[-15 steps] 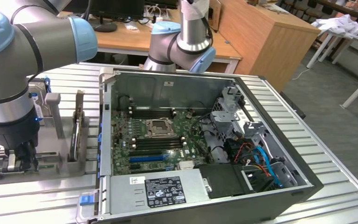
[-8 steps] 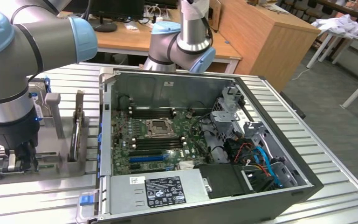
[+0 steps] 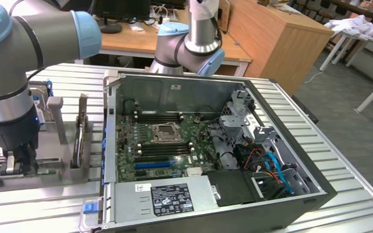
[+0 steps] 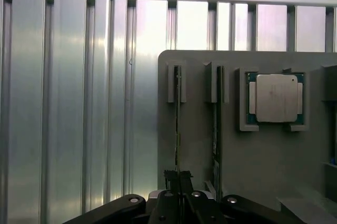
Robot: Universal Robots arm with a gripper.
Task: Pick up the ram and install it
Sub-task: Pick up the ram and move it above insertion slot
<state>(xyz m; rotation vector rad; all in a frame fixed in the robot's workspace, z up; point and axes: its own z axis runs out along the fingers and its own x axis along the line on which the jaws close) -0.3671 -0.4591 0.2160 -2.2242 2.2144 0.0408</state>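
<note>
My gripper (image 4: 177,173) is pinched shut on the ram (image 4: 177,124) — the thin stick stands on edge in the grey holder (image 4: 197,145), its middle between my fingertips.

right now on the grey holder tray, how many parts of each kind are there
ram stick: 2, both on edge in slots, one in the shut gripper
cpu: 1, in its pocket
total: 5 on the grey holder tray, with the upright card and the drive
</note>
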